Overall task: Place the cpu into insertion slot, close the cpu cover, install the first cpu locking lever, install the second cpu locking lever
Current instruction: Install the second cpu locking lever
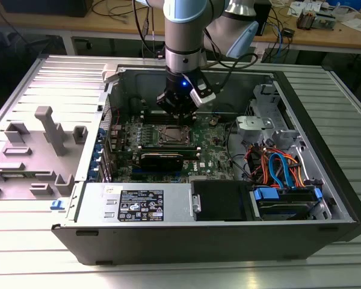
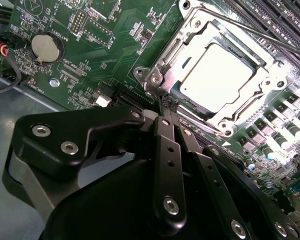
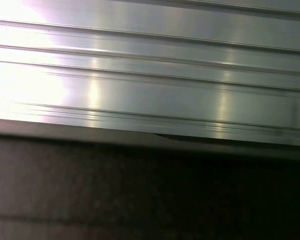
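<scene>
The cpu [image 2: 217, 75] lies flat in the insertion slot [image 2: 190, 107] on the green motherboard [image 2: 105, 45], its plain pale metal top showing through the window of the cpu cover [image 2: 270, 82], which appears to be folded down over it. In the exterior view the socket [image 1: 173, 135] sits mid-board inside the opened computer case [image 1: 325, 180] on the table [image 1: 180, 271].

The tool [image 2: 166, 102] reaches down at the socket's corner, its fingertips pinched together; they seem to meet at a thin wire lever, but whether anything is actually caught between them I cannot tell. A second thin locking lever [image 2: 250, 30] runs along the far side of the frame.

By my judgement the chip is light, rigid and fragile on its underside, best touched only at its edges. The cover is thin stiff sheet metal. The levers are springy steel wire, slippery and narrow, and are best taken near the free, bent end, where leverage is greatest.

Close by stand the memory slots [image 2: 285, 15], a row of grey chokes [image 2: 290, 125], and a coin cell battery [image 2: 45, 47]. In the exterior view a black card [image 1: 161, 160] lies just beside the socket, with orange and blue cables [image 1: 277, 165] well apart toward the exterior view's right. The chokes and slots crowd the lever's sweep.
</scene>
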You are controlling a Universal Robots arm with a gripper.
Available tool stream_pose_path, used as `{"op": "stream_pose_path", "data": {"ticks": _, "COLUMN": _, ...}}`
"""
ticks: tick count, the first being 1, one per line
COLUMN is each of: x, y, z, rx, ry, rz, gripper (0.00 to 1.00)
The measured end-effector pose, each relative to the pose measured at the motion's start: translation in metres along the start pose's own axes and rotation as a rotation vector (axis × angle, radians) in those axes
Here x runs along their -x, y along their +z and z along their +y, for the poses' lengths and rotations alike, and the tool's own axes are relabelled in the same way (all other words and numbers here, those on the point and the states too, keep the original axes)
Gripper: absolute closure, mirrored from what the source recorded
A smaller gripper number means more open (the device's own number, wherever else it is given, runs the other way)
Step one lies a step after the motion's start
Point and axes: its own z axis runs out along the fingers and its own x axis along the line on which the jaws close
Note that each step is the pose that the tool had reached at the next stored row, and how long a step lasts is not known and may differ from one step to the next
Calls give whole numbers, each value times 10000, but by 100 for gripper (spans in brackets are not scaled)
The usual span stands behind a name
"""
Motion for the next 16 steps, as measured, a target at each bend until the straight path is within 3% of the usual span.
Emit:
{"op": "stream_pose_path", "data": {"ticks": 3, "x": -7, "y": -1, "z": -64, "rx": 0, "ry": 2, "rz": 0, "gripper": 89}}
{"op": "stream_pose_path", "data": {"ticks": 4, "x": -3, "y": -113, "z": -80, "rx": 0, "ry": 4, "rz": 0, "gripper": 89}}
{"op": "stream_pose_path", "data": {"ticks": 5, "x": 4, "y": -130, "z": -101, "rx": -6, "ry": 171, "rz": 7, "gripper": 89}}
{"op": "stream_pose_path", "data": {"ticks": 16, "x": -6, "y": -131, "z": -319, "rx": -10, "ry": 326, "rz": 46, "gripper": 89}}
